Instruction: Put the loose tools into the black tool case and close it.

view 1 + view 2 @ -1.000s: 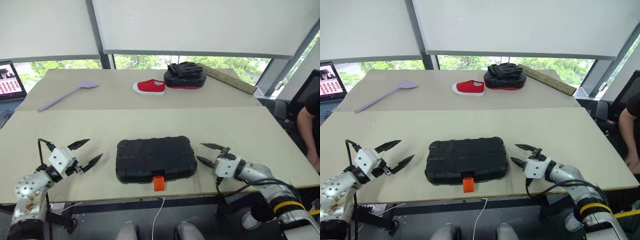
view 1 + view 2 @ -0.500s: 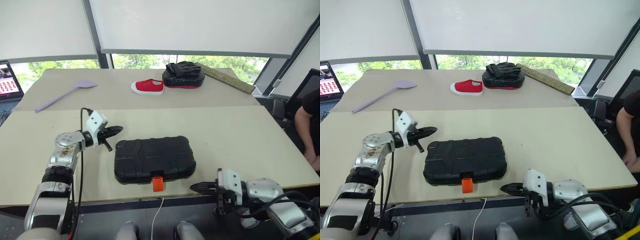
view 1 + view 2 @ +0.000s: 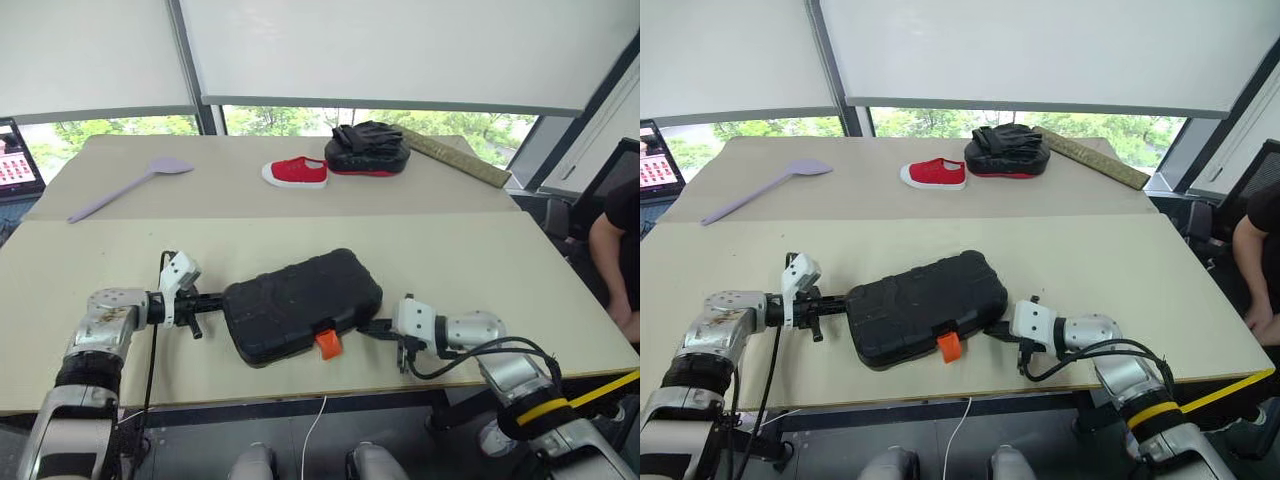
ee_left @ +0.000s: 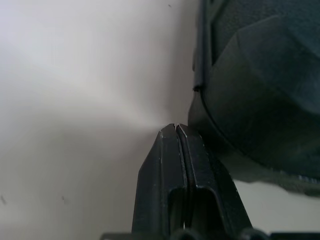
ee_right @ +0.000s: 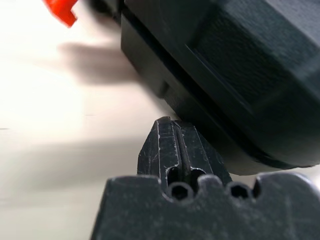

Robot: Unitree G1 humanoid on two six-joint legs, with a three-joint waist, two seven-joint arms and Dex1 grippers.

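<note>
Nearest the robot, at the front edge of the pale beige desk (image 3: 500, 260), lay the black hard-plastic clamshell tool case (image 3: 300, 303), closed, skewed so that its right end sat farther back than its left, with its orange latch (image 3: 327, 345) hanging out at the near side. The left gripper (image 3: 207, 301) lay low and close to level at the case's left end, its jaws pressed together with nothing between them, the tips right against the case wall. The right gripper (image 3: 377, 326) lay at the case's near right corner, its jaws likewise pressed together and empty, touching or almost touching the lower shell; the wrist views could not settle actual contact. No loose screwdrivers, knife or tape roll could be seen on the desk, so the step in hand appeared to be positioning or bracing the case between the two closed grippers, either to square it up or to get at the latch. The next move would call for steadying one end while the other gripper worked the orange latch, without pushing the case off the near edge. Farther back lay a long lilac plastic spoon (image 3: 128, 187), a red canvas shoe (image 3: 296, 173) and a black padded mitt with red trim (image 3: 367, 150), none of them part of the job.
</note>
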